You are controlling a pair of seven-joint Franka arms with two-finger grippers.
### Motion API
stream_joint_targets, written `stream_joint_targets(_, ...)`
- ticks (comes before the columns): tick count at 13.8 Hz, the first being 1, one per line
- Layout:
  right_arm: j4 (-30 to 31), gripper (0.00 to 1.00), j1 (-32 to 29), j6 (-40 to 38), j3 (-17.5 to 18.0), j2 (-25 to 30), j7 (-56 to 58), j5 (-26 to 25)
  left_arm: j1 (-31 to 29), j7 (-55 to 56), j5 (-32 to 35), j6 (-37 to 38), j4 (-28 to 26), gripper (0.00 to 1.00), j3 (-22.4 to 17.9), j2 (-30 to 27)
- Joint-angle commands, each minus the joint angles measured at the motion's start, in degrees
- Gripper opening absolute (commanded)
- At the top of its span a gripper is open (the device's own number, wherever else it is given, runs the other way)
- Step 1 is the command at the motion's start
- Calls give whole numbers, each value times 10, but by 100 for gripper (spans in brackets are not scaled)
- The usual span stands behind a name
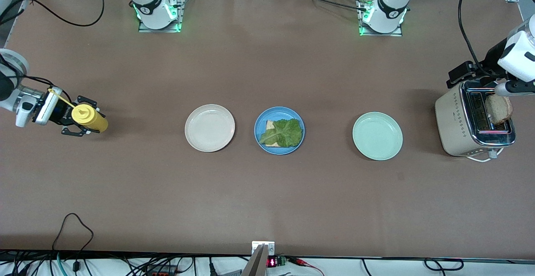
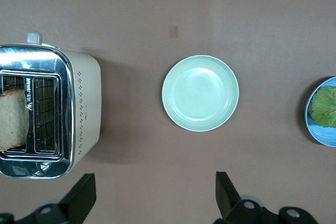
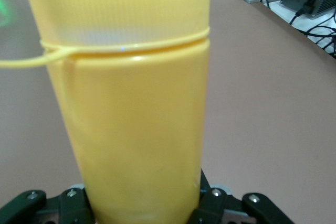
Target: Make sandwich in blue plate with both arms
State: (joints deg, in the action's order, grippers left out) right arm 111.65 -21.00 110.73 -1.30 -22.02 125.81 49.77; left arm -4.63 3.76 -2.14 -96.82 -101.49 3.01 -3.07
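Item 1. My right gripper (image 1: 81, 121), at the right arm's end of the table: fingers clasped on either side of the yellow squeeze bottle (image 1: 89, 117), which is upright between them. In the right wrist view the bottle (image 3: 136, 108) fills the space between my pads; its cap strap loops off to one side. I cannot tell whether the base rests on the table (image 1: 267, 192) or hangs just above it.

Item 2. My left gripper (image 2: 152, 198), over the table beside the toaster (image 1: 474, 123) at the left arm's end: fingers spread wide, grasping nothing. A slice of brown bread (image 1: 498, 108) stands up out of one toaster slot.

Item 3. Blue plate (image 1: 279, 130), mid-table, between the cream plate (image 1: 210, 127) and the mint-green plate (image 1: 377, 136). On it lies one pale bread slice (image 1: 271, 124), mostly covered by a lettuce leaf (image 1: 284, 133). No top slice yet.

Item 4. Judgement: the sandwich is about half built; sauce and the toaster slice appear outstanding.

Item 5. Hazards:
- Soft bottle: too firm a squeeze in transit could spill sauce on the table.
- Loose strap could snag my fingers.
- The bottle could slip if tilted under a light grip.
- The toast could tear or jam if pulled at a slant.
- Both arms converging on the blue plate could collide.
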Motion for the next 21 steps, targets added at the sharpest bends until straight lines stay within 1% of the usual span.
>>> stream_joint_targets(1,21,0,59,41,1,66,-93,-61,-2,-13,8,1,11,100,0,9)
stream_joint_targets(2,21,0,77,52,2,81,-132,-88,-1,-13,8,2,11,100,0,9)
stream_joint_targets(5,21,0,110,77,45,123,-276,-186,-2,-4,6,1,21,100,0,32)
stream_joint_targets(6,21,0,133,77,51,137,-327,-224,-6,-5,5,2,25,100,-2,36)
stream_joint_targets(9,20,0,197,79,55,167,-461,-335,-42,-10,6,3,64,100,-3,53)
stream_joint_targets(11,18,0,207,80,88,173,-527,-390,-77,-11,7,15,95,100,-3,82)
stream_joint_targets(12,18,0,217,81,106,174,-563,-411,-98,-12,7,17,104,100,-3,89)
stream_joint_targets(14,18,0,250,92,118,173,-630,-456,-143,-37,7,18,126,100,-3,119)
stream_joint_targets(16,18,0,293,105,118,168,-675,-489,-169,-87,14,17,150,100,-5,153)
stream_joint_targets(18,18,0,336,114,118,154,-730,-529,-204,-152,48,14,171,100,-5,189)
stream_joint_targets(19,18,0,357,115,118,141,-760,-552,-218,-185,48,13,176,100,-5,206)
stream_joint_targets(21,17,0,393,127,118,119,-812,-591,-231,-206,50,11,175,100,-5,227)
